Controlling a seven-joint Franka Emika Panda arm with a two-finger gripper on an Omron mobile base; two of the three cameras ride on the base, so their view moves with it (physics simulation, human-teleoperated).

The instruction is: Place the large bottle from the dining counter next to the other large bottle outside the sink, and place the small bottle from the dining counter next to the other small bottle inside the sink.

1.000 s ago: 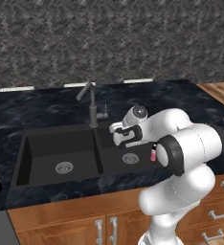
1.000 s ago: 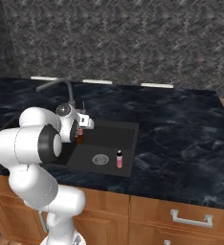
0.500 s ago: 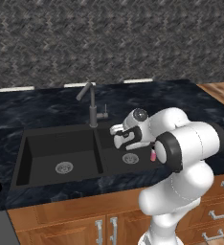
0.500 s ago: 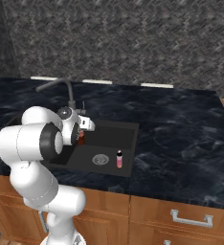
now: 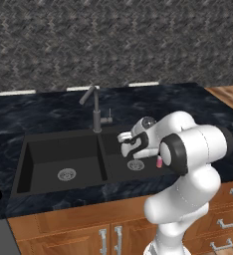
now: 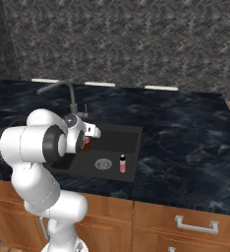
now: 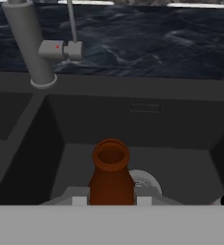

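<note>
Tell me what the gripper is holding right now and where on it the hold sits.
The gripper holds the small bottle, jaws shut on its body below the neck, above the sink.

no readable text, brand or number on any surface, the small bottle (image 7: 111, 174) perhaps labelled lower down, label hidden from the hand view

A black, white-veined stone worktop (image 6: 186, 147) runs along wooden cabinets (image 6: 151, 224). Set into it is the black double-basin sink (image 5: 44, 154), with a grey gooseneck faucet (image 5: 94, 107) behind. The pale pinkish bottle (image 6: 122, 164) stands upright on the right basin's floor, beside the steel drain (image 6: 102, 164).
</note>
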